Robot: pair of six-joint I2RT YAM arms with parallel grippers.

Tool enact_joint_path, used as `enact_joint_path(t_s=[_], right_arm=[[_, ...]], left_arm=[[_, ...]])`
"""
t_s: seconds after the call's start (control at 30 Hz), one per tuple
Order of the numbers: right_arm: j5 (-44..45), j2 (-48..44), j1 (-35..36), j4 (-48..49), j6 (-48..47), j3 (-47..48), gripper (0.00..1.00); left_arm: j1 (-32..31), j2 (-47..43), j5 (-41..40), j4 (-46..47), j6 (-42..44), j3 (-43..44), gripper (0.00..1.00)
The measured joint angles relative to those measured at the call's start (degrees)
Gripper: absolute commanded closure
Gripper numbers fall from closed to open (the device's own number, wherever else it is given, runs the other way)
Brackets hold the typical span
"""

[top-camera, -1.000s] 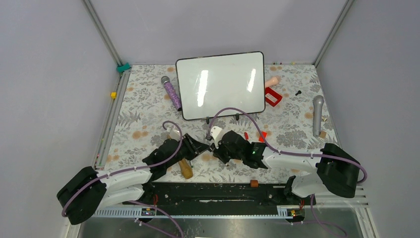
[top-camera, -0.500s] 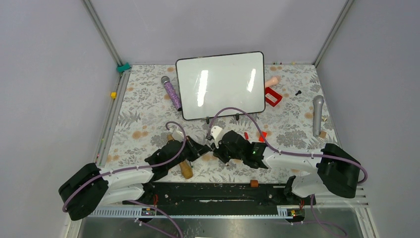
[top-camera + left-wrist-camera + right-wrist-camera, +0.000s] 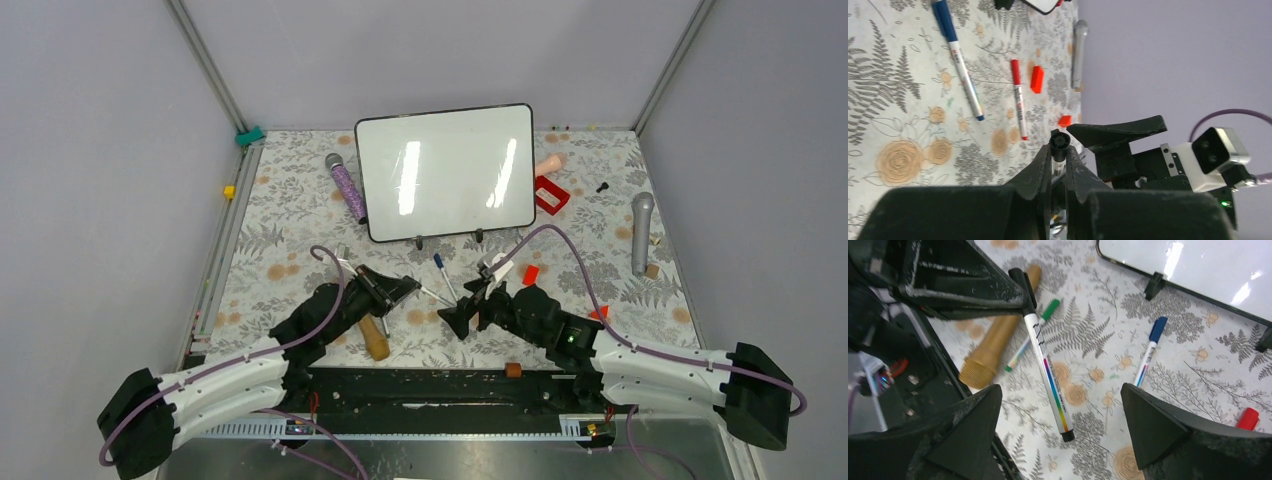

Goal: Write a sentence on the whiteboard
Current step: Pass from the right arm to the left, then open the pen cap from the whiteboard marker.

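Glossy white black-framed whiteboard (image 3: 445,170) blank, I see no writing yet. My left gripper (image 3: 1059,157) pinches white rainbow-striped marker (image 3: 1045,360); right gripper (image 3: 473,308) wide open, empty. All writing left.

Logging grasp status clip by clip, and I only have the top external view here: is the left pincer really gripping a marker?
Observer: Yes. The left wrist view shows the left pincer shut on the black end of a marker.
Operator: And the right pincer?
Observer: Its own camera shows the right pincer open, fingers wide apart, holding nothing.
Operator: Which marker is it?
Observer: The right wrist view shows a white barrel with a rainbow stripe, crossing over a green marker that lies on the table.
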Motion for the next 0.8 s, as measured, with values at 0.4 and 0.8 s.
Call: enact_joint_path(t_s=[0.4, 0.8], right_arm=[[0.7, -2.3, 0.0, 4.9, 18.4, 2.1, 0.32], [0.5, -0.9, 0.0, 9.0, 30.4, 3.5, 0.43]], left_arm=[[0.6, -5.1, 1.6, 0.0, -13.0, 0.0, 1.00], [0.6, -3.6, 4.7, 3.8, -18.4, 0.0, 1.00]])
